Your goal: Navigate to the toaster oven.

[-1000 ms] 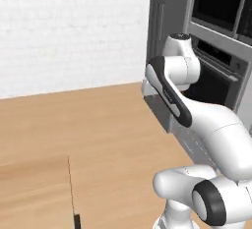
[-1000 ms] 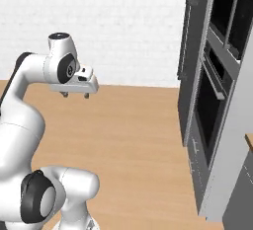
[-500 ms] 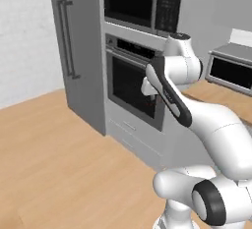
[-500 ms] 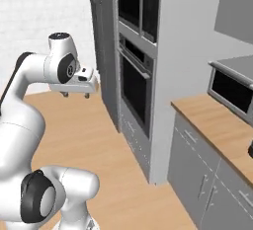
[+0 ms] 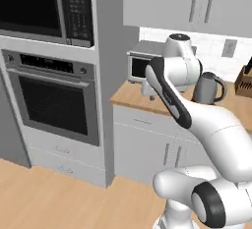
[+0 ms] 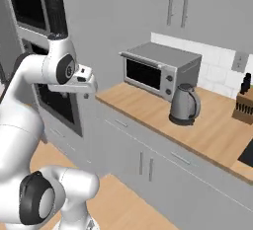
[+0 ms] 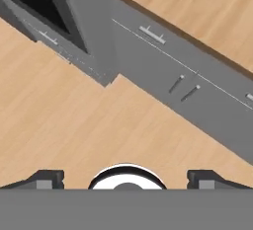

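The toaster oven [image 6: 154,72] is a silver-grey box with a dark glass door and knobs at its right. It stands at the back left of the wooden counter [image 6: 212,128], next to the tall oven column. In the left base view my arm covers most of the toaster oven [image 5: 137,67]. My gripper [image 6: 83,87] hangs in front of the counter's left end, pointing down, well short of the appliance. In the hand view the gripper [image 7: 126,180] is open with nothing between its fingertips [image 7: 45,179], above wooden floor and grey cabinet fronts.
A grey kettle [image 6: 184,104] stands on the counter right of the toaster oven, and a knife block [image 6: 244,103] sits further right. The steel wall oven [image 5: 54,98] and black microwave [image 5: 44,7] fill the column at left. Grey base cabinets [image 7: 188,83] run under the counter.
Both base views have swung: the fridge and oven column slid left, and the counter with toaster oven and kettle came into view. That is the camera moving. The arm's pose is unchanged.
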You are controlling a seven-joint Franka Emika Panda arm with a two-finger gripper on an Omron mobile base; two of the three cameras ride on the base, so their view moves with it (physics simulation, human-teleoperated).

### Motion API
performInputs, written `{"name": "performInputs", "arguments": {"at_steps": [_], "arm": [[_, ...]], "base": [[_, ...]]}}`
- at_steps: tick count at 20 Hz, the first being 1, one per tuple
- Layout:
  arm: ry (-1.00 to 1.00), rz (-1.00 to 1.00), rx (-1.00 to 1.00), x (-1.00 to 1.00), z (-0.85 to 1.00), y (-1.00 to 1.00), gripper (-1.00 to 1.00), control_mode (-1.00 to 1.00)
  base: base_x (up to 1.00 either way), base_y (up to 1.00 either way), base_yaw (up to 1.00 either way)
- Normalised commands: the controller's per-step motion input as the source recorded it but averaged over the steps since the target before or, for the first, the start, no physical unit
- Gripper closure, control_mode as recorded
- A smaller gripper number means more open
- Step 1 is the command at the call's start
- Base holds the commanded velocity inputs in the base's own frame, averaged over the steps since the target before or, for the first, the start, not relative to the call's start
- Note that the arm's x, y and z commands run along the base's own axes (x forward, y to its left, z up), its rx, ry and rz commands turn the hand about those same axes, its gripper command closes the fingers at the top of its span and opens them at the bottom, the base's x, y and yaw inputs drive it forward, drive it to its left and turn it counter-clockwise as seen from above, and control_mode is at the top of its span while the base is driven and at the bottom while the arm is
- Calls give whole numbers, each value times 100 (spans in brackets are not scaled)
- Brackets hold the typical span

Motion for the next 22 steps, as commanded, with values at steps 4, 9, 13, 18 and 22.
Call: {"name": "performInputs", "arguments": {"at_steps": [4,9,13,18,22], "arm": [[0,0,0,0,0,0,-100,100],[0,0,0,0,0,0,-100,100],[0,0,0,0,0,0,-100,100],[0,0,0,0,0,0,-100,100],[0,0,0,0,0,0,-100,100]], "base": [[76,-3,-70],[89,49,-44],[77,66,-30],[67,34,-26],[48,0,-23]]}}
